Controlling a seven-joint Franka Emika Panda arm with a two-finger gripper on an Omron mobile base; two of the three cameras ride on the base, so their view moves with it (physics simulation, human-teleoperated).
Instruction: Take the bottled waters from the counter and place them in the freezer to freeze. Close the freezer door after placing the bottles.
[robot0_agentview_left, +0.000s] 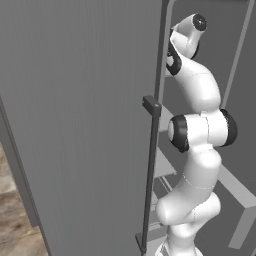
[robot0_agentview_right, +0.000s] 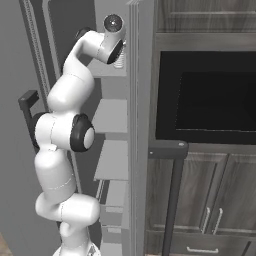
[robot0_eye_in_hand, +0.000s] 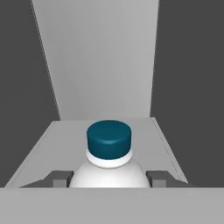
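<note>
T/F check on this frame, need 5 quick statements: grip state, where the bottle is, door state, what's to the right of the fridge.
1. The gripper is shut on a bottled water. True.
2. The bottle's cap is red. False: it is teal.
3. The freezer door is closed. False: it stands open, and the arm reaches past its edge into the freezer.
4. In the hand view, the held bottle is inside the freezer, over a grey shelf. True.
5. A sink sits right of the fridge in the right base view. False: a black built-in microwave is there, with wood cabinets below.
</note>
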